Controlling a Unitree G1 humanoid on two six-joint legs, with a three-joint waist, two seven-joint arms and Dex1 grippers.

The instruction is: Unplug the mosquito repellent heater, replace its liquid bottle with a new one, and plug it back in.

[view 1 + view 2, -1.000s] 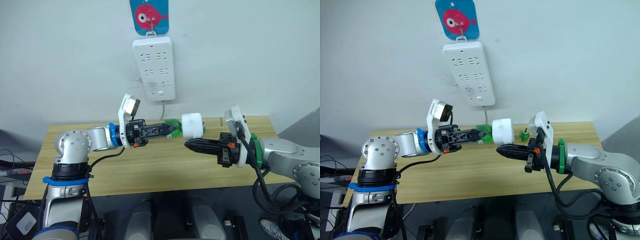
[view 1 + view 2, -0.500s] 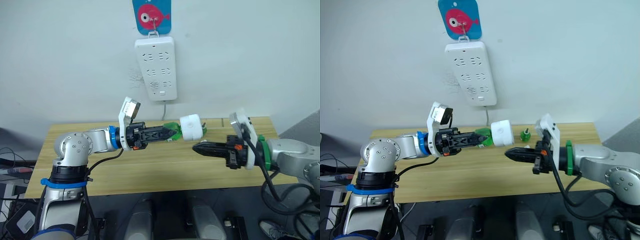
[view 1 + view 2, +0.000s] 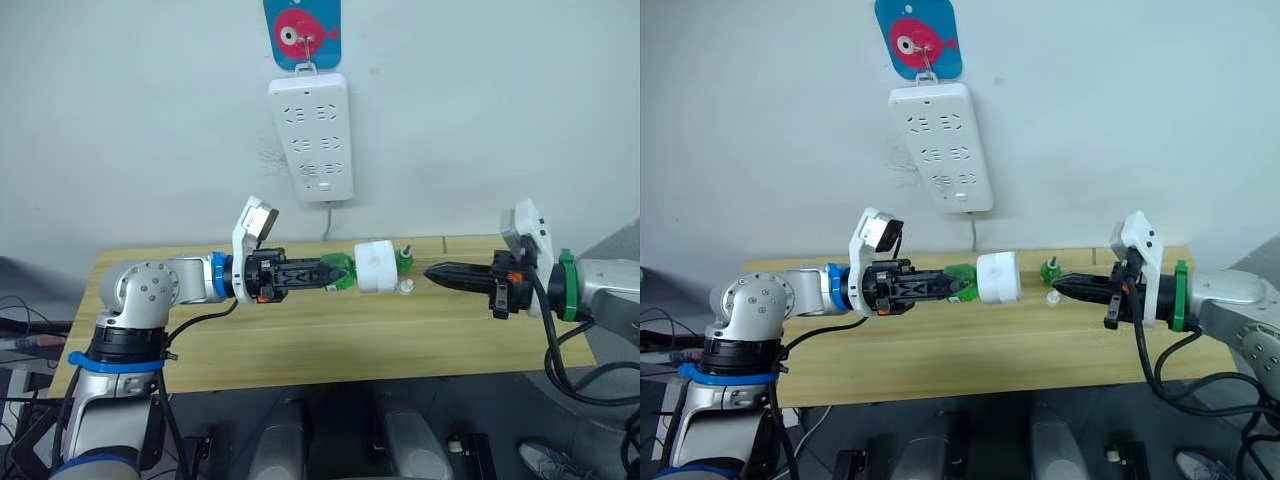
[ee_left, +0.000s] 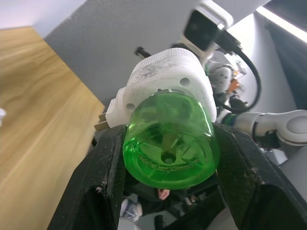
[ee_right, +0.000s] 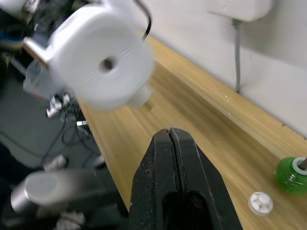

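The mosquito repellent heater (image 3: 376,267) hangs in the air above the counter (image 3: 300,335), carried on the green liquid bottle (image 3: 340,272) screwed into it. The left claw (image 3: 322,272) is clenched on that bottle, its two black fingers (image 4: 112,167) pressed against the bottle's sides in the left wrist view, with the heater's white body just past the fingertips and its metal prongs (image 4: 101,124) sticking out sideways. The bottle lies roughly horizontal, in line with the left claw.

The right claw (image 3: 432,271) points toward the heater from the opposite side, near it but apart, with open air between its tip and the white body. Its fingers (image 5: 184,158) are closed flat against each other and carry nothing.

Between the heater and the right claw's tip, down on the counter, stand a second green bottle (image 3: 1049,270) and a small white cap (image 3: 1052,297) just beside it.

On the wall behind and above both claws hangs a white power strip (image 3: 310,135) under a blue fish hook (image 3: 301,30), its cord (image 3: 326,218) running down behind the counter.
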